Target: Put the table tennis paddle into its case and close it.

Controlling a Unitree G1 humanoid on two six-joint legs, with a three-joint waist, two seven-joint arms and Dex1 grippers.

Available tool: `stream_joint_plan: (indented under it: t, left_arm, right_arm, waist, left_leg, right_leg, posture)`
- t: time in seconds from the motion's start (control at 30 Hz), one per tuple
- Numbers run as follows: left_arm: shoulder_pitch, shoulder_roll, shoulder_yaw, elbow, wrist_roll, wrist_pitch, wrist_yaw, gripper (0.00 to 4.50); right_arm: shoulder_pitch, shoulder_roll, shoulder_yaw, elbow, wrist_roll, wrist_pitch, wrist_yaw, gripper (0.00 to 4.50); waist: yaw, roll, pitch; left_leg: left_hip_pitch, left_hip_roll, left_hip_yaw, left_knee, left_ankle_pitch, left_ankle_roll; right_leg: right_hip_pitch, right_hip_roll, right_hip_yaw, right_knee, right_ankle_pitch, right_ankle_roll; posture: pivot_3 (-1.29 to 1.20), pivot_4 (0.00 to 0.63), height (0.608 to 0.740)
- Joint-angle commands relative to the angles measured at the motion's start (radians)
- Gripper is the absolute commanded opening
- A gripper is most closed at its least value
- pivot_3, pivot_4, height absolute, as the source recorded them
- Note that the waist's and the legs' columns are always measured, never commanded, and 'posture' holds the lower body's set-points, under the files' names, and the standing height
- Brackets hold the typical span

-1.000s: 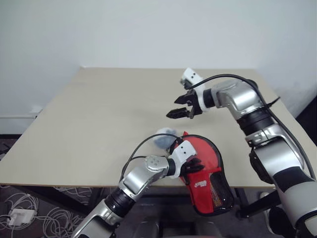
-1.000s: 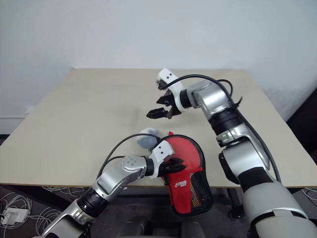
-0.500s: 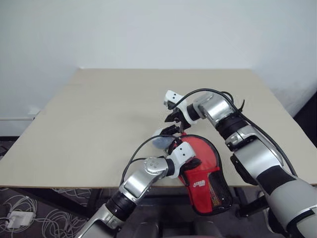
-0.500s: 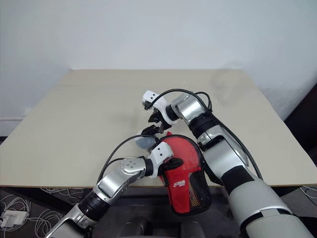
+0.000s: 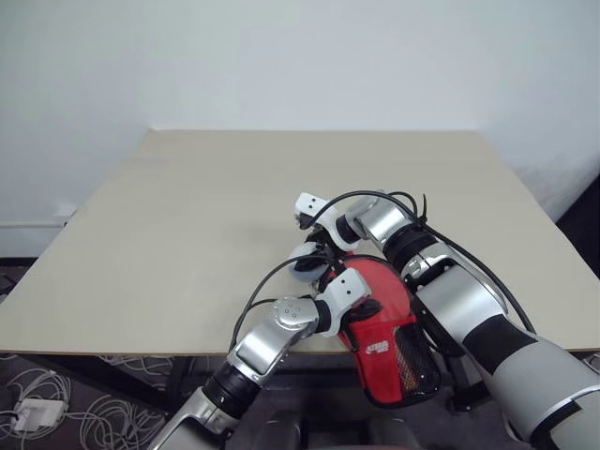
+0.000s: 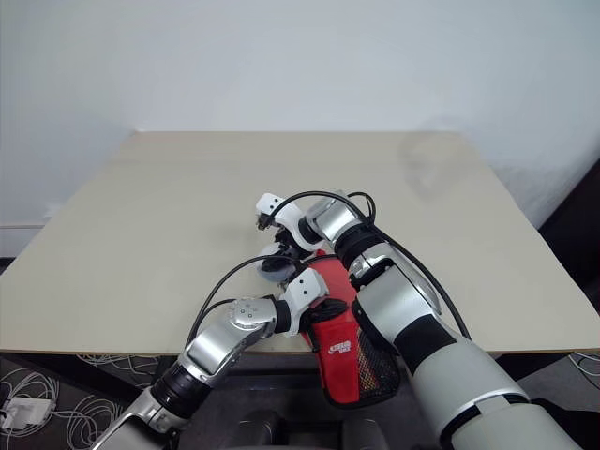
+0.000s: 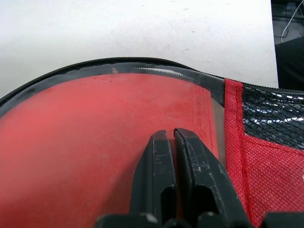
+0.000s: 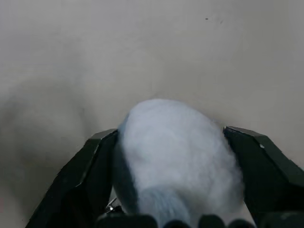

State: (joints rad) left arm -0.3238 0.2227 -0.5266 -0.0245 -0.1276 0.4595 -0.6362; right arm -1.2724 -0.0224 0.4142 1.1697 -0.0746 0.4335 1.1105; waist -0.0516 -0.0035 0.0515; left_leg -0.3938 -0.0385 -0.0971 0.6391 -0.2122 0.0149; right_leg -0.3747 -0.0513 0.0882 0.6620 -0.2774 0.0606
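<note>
case on table's near edge, fluffy pom-pom probably just behind

We see: beige bench | plain white wall behind its far edge | white cables on dark floor under its left corner

The scene is being lit evenly and softly from above. Only faint shadows are being cast on the worktop under the arms. In the right wrist view a pale fluffy object is being rendered blurred. The mesh pocket is being touched by small glints.
</note>
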Motion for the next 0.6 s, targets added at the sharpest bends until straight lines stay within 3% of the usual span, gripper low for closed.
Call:
stream_joint_plan:
  t: [0.03, 0.3, 0.4, 0.6]
  left_arm:
    - [0.013, 0.004, 0.001, 0.02, 0.022, 0.018, -0.005, 0.13]
    - [0.005, 0.003, 0.008, 0.03, 0.026, 0.019, -0.012, 0.13]
    - [0.001, 0.003, 0.011, 0.035, 0.026, 0.021, -0.015, 0.13]
    - [-0.004, -0.006, 0.017, 0.052, 0.034, 0.019, -0.012, 0.13]
  right_arm:
    - [-0.03, 0.009, -0.022, 0.002, -0.021, -0.033, 0.0, 3.04]
    - [-0.016, 0.02, -0.028, -0.014, -0.052, -0.081, 0.01, 0.47]
    - [-0.016, 0.028, -0.036, -0.012, -0.062, -0.119, -0.044, 0.08]
    - [-0.022, 0.049, -0.072, 0.012, -0.071, -0.171, -0.17, 0.07]
  waist:
    - [-0.001, 0.0, 0.0]
    - [-0.002, 0.001, -0.001]
    - [-0.002, 0.001, -0.001]
    - [-0.002, 0.002, -0.001]
  left_leg:
    - [0.0, 0.0, 0.0, 0.0, 0.0, 0.0]
    - [0.0, 0.0, 0.0, 0.0, 0.0, 0.0]
    - [0.0, 0.0, 0.0, 0.0, 0.0, 0.0]
    - [0.001, 0.0, 0.0, 0.0, 0.0, -0.001]
  right_leg:
    - [0.0, 0.0, 0.0, 0.0, 0.0, 0.0]
    - [0.0, 0.0, 0.0, 0.0, 0.0, 0.0]
    - [0.0, 0.0, 0.0, 0.001, 0.0, 0.0]
    - [0.0, 0.0, 0.0, 0.001, 0.0, 0.0]
  posture:
    - [0.0, 0.0, 0.734]
    - [0.0, 0.0, 0.734]
    - [0.0, 0.0, 0.734]
    - [0.0, 0.0, 0.734]
